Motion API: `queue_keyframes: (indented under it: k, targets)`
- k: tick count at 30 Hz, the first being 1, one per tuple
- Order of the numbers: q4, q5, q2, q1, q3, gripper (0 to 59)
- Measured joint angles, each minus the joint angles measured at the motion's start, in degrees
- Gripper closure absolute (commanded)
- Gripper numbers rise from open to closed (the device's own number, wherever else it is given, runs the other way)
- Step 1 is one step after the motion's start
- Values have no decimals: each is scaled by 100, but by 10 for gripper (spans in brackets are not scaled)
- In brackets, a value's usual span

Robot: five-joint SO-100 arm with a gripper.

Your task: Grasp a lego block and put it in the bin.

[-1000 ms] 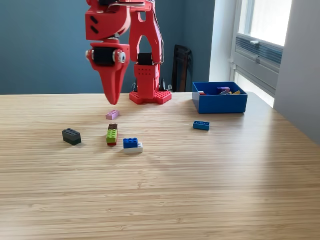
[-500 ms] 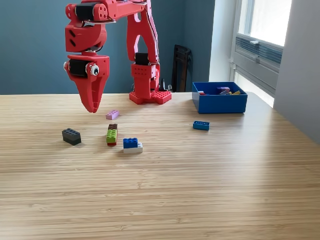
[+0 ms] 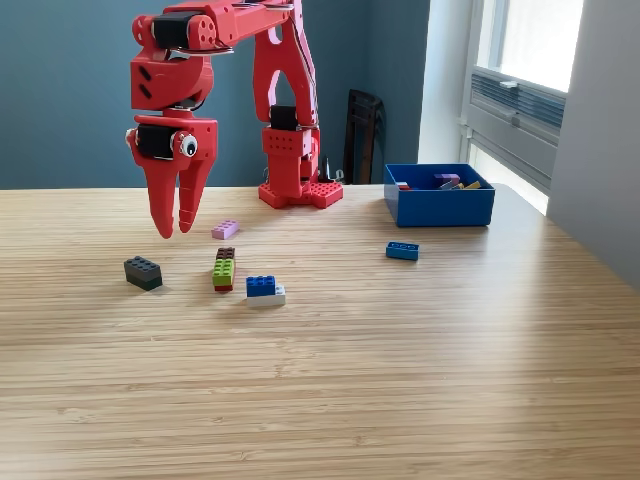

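Note:
My red gripper (image 3: 173, 231) hangs above the table at the exterior view's left, fingers pointing down and slightly parted, holding nothing. Below and a little to its left lies a dark grey lego block (image 3: 143, 272). A pink block (image 3: 225, 229) sits just right of the fingertips. A brown, green and red stack (image 3: 224, 269) and a blue block on a white one (image 3: 264, 289) lie nearer the front. Another blue block (image 3: 402, 250) lies toward the right. The blue bin (image 3: 439, 205) stands at the back right with several blocks inside.
The arm's red base (image 3: 299, 190) is bolted at the back of the wooden table. A dark chair back (image 3: 362, 135) stands behind it. A window and white wall are on the right.
The gripper swung left from above the pink block, dropped slightly, and its fingers have parted from shut to a narrow opening.

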Motion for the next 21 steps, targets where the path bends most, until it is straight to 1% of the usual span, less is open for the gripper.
queue_keyframes:
  k: [5,10,14,18,21]
  targets:
    - [0,369,-9,9,-9,386]
    - [0,642,-615,176,-334,382]
    - [0,694,-1151,387,-686,383]
    - [9,694,-1477,562,-993,382]
    - [141,694,-1617,624,-1169,383]
